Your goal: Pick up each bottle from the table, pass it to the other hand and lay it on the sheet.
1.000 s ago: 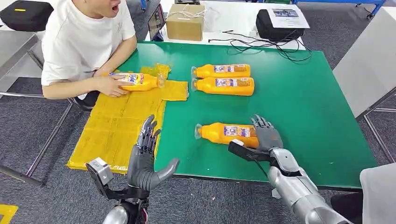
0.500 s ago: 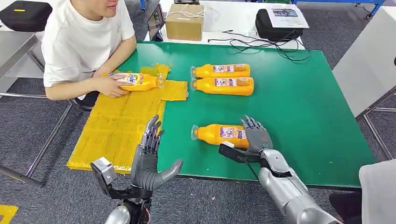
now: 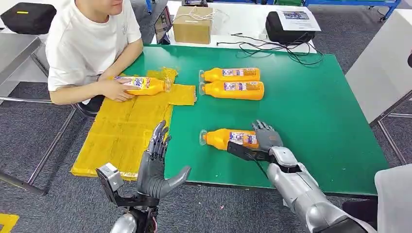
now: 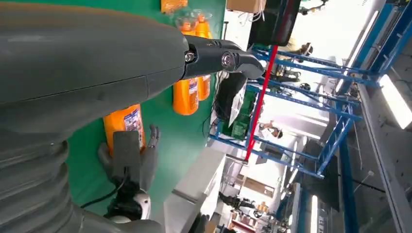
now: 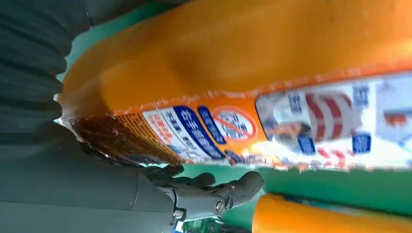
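An orange bottle [image 3: 224, 138] [image 5: 243, 73] lies on its side on the green table [image 3: 316, 111], cap toward the yellow sheet [image 3: 124, 133]. My right hand [image 3: 265, 140] rests over its base end, fingers draped across the top. The thumb [image 5: 218, 196] reaches along the near side, with a strip of green showing between it and the bottle. My left hand [image 3: 156, 162] stands upright and open at the table's front edge, beside the sheet, holding nothing. Two more bottles [image 3: 231, 74] [image 3: 234, 90] lie side by side farther back. A person's hand holds another bottle [image 3: 142, 85] on the sheet.
A person in a white shirt [image 3: 85, 43] sits at the table's left side, forearms on the sheet's far end. Behind the green table stand a cardboard box [image 3: 193, 23], a black bag [image 3: 286, 24] and loose cables [image 3: 272, 46]. A grey table [image 3: 384, 63] is to the right.
My right hand has come down onto the bottle's base, and its fingers now curve over the top. The left hand has barely moved.
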